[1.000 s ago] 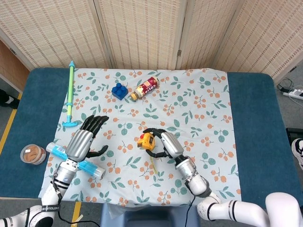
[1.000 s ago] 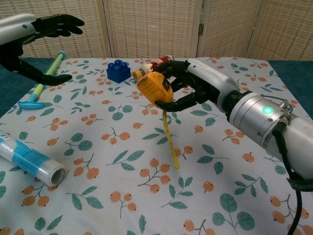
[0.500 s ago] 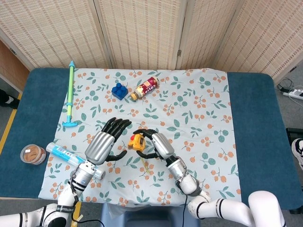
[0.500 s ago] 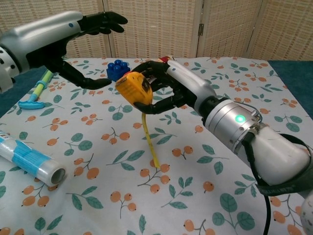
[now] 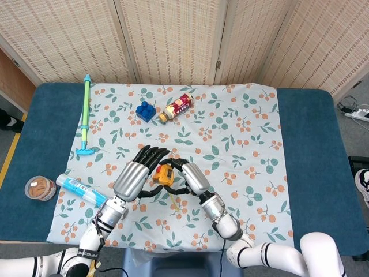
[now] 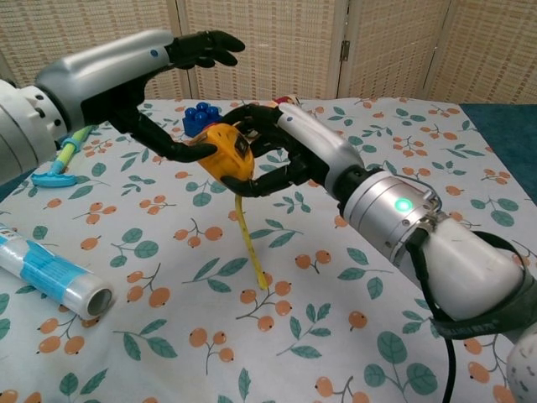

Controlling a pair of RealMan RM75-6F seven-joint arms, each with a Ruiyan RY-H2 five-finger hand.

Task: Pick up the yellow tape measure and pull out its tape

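Fingers (image 6: 267, 113) of right hand (image 6: 289, 147) grip yellow tape measure (image 6: 224, 156).

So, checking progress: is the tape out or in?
Partly out: a yellow strip hangs from the case in the right hand, touching the cloth.

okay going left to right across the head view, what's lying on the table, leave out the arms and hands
Small round container → green stick toy → blue-labelled roll → blue building block → yellow tape measure, held up between the hands → snack bottle.
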